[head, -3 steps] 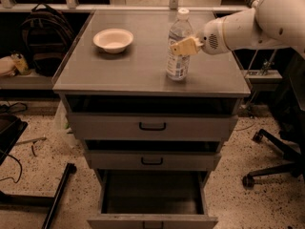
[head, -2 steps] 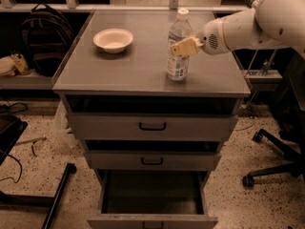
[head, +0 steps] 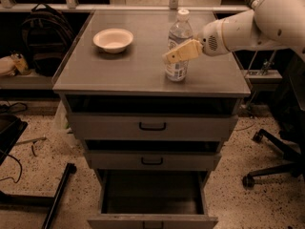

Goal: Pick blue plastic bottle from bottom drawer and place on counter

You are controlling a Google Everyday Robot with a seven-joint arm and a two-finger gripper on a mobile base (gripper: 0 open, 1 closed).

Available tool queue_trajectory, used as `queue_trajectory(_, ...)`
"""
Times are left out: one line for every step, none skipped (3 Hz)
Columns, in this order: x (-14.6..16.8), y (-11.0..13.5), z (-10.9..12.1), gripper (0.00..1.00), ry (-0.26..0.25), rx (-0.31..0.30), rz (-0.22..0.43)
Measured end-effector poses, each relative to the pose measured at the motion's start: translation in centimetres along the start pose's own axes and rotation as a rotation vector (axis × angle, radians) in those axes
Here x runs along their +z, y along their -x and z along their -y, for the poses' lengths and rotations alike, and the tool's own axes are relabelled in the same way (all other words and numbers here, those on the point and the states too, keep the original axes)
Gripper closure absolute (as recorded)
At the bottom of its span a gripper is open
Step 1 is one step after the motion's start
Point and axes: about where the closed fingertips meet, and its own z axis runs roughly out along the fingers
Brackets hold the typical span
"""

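Setting blue plastic bottle (head: 179,32) upright on counter (head: 143,66), centre-right, for stability; my gripper (head: 176,55) at its waist, open and released.

grey counter (head: 143,75) carrying white bowl (head: 113,39) at back left, upright bottle (head: 180,35) right of centre, gripper (head: 174,55) against bottle's middle.

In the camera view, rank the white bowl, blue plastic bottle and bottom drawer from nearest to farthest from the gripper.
1. The blue plastic bottle, upright on the counter, with the gripper right at its middle.
2. The white bowl, further left on the counter.
3. The bottom drawer, open, far below near the floor.
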Motion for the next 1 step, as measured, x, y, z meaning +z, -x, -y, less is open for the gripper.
queue_trajectory(0.0,0.0,0.0,0.0,0.0,0.0,0.0)
